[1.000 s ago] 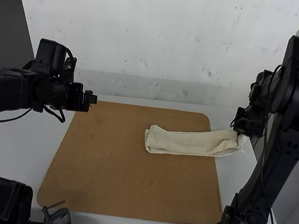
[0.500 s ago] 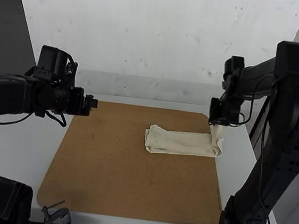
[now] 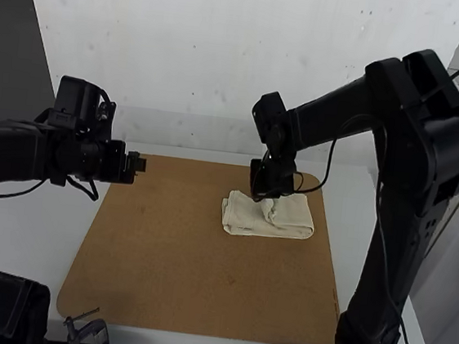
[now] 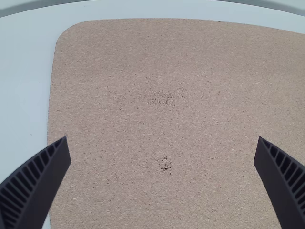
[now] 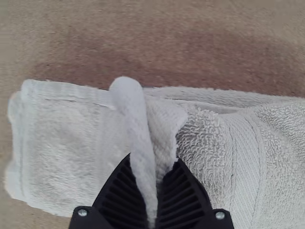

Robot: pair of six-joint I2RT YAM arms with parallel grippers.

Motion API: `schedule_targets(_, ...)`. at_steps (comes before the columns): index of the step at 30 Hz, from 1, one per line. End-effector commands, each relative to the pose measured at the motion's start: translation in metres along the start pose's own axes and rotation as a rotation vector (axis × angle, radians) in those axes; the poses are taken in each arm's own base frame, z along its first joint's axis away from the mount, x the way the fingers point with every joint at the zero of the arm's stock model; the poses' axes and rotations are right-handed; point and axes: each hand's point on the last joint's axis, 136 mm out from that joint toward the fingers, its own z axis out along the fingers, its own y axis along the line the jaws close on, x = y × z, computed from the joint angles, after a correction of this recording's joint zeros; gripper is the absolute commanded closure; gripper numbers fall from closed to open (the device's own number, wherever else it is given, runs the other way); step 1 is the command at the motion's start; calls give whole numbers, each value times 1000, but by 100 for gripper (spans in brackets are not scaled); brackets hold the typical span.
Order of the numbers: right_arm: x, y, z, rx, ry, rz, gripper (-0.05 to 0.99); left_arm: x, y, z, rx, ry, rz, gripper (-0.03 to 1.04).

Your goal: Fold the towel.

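Cream towel [image 3: 243, 218] — partly folded, on brown board [image 3: 178, 273]

Right gripper [image 3: 266, 196] farther left, the towel's [image 3: 294, 215] pinched end now back over its middle.

One towel [image 3: 243, 217], one brown board [image 3: 161, 280] and one white table [image 3: 46, 235] are seen. Two robot arms are counted: one left arm [image 3: 10, 151] and one right arm [image 3: 425, 143]. Two grippers are counted, one left gripper [image 3: 137, 165] and one right gripper [image 3: 261, 195]. Two fingers [image 4: 33, 186] are shown on each, four altogether. Two screws [image 5: 82, 212] are seen on the right gripper.
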Motion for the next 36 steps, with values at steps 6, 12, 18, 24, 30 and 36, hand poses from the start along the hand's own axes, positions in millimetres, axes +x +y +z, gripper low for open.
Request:
schedule_targets(6, -25, 43, -4, 3, -55, -2, 92, -8, 0, -5, 5, -32, 12, 2)
schedule_targets(12, -7, 60, 10, 3, -12, -42, 92, -8, 1, -5, 4, -34, 13, 2)
schedule_targets(18, -18, 73, -1, -59, -97, -19, 36, -6, 1, -3, 5, -29, 13, 2)
schedule_targets(24, -42, 60, -32, -105, -187, 35, 23, -9, 1, -1, 3, -56, 14, 2)
schedule_targets(30, -32, 35, -32, -68, -157, 29, 92, -9, -2, -2, 12, -58, 20, 2)
schedule_targets(36, 5, 35, -12, -30, -61, -37, 92, -9, -5, -2, 17, -58, 23, 2)
